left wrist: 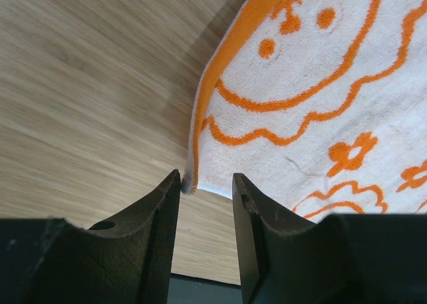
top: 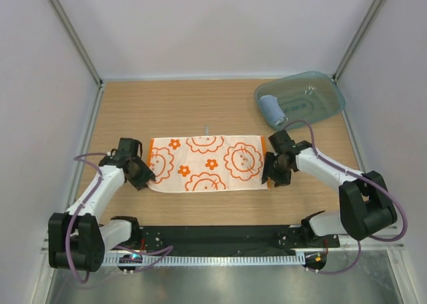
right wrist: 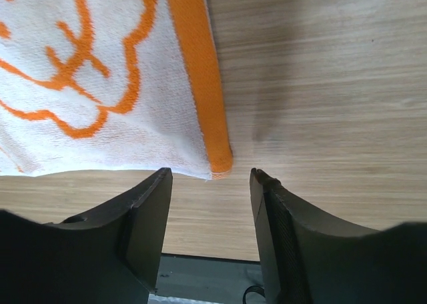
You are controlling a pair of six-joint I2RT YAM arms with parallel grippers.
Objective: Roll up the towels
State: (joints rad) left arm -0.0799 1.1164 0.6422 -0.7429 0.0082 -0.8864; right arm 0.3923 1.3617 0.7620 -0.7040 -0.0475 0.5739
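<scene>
A white towel with orange flower prints (top: pixel 207 163) lies spread flat on the wooden table. Its near left corner (left wrist: pixel 193 181) sits just past my left gripper (left wrist: pixel 207 184), which is open with nothing between the fingers. Its near right corner with orange edging (right wrist: pixel 220 164) lies just beyond my right gripper (right wrist: pixel 210 177), also open and empty. In the top view the left gripper (top: pixel 148 177) is at the towel's left end and the right gripper (top: pixel 269 172) at its right end. A light blue towel (top: pixel 271 110) lies rolled in the teal tray.
The translucent teal tray (top: pixel 320 91) stands at the back right corner. Metal frame posts and white walls bound the table. A black rail runs along the near edge (top: pixel 220 237).
</scene>
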